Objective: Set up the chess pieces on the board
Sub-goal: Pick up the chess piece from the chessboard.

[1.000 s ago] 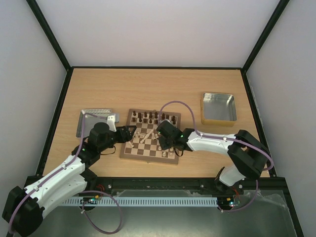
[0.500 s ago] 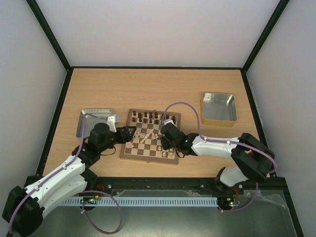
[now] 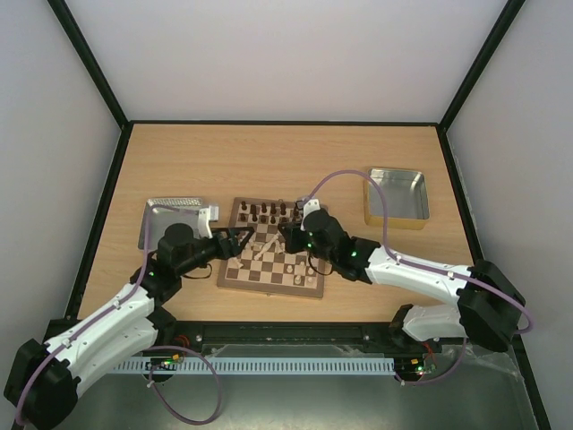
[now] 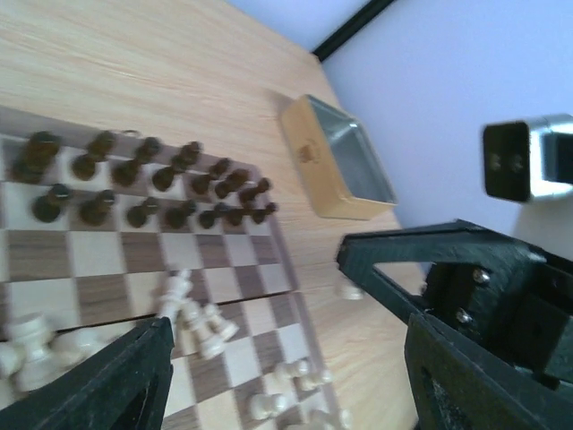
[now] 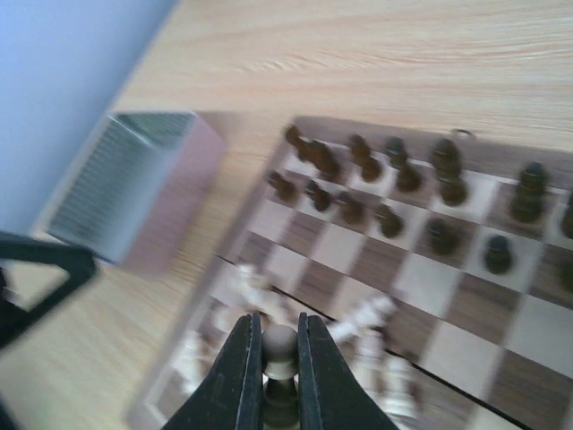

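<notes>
The board [image 3: 269,288] lies at the table's middle; it also shows in the left wrist view [image 4: 98,251] and the right wrist view [image 5: 376,264]. Several cream chess pieces [image 3: 269,247] lie toppled in a heap on its middle [image 4: 192,318], and others sit near its front right corner [image 3: 301,279]. My right gripper [image 3: 288,235] is shut on a cream pawn [image 5: 279,343] and holds it above the board's middle. My left gripper [image 3: 242,238] is open and empty over the board's left edge.
Dark brown chessmen [image 3: 273,213] stand in the two far rows [image 4: 134,175]. A metal tray [image 3: 170,219] sits left of the board, another tray [image 3: 396,195] at the right [image 4: 345,170].
My right gripper has moved from the board's front right towards its middle and far side, the arm stretching out. My left gripper has edged right over the board's edge.
</notes>
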`<action>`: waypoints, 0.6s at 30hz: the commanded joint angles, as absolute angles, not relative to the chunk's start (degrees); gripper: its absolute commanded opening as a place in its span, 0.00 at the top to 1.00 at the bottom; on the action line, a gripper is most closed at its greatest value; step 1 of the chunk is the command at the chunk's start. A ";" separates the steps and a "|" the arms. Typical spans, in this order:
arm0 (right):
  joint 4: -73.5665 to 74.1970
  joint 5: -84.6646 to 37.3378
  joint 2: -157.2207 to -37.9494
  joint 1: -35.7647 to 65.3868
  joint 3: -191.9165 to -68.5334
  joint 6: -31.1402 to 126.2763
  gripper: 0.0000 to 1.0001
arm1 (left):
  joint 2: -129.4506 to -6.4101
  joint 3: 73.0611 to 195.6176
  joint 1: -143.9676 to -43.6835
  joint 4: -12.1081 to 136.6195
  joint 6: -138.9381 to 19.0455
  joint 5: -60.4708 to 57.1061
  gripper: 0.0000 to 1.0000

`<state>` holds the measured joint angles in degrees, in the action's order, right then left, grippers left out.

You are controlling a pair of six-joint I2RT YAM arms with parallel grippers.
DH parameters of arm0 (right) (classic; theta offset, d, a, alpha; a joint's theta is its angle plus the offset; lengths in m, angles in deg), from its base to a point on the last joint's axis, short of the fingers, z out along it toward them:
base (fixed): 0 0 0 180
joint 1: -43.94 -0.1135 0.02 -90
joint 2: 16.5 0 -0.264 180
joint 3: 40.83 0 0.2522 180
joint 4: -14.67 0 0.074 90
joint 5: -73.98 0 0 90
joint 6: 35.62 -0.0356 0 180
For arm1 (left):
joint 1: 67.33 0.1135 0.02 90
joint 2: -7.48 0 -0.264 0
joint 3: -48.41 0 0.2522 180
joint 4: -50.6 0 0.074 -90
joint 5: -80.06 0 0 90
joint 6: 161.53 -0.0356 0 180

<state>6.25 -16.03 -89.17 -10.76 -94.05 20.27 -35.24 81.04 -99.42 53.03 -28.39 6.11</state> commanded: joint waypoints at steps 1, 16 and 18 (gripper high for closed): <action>13.87 -23.73 -88.18 -10.46 -97.30 7.17 0.96 | -34.98 79.43 -99.11 41.69 -25.84 15.17 0.28; 25.30 -38.05 -88.16 -10.44 -98.65 -7.23 0.94 | -40.88 78.62 -99.22 25.20 -19.59 26.67 0.53; 26.10 -39.50 -88.14 -10.47 -98.60 -7.57 0.94 | -41.33 78.79 -99.21 23.91 -18.95 27.17 0.59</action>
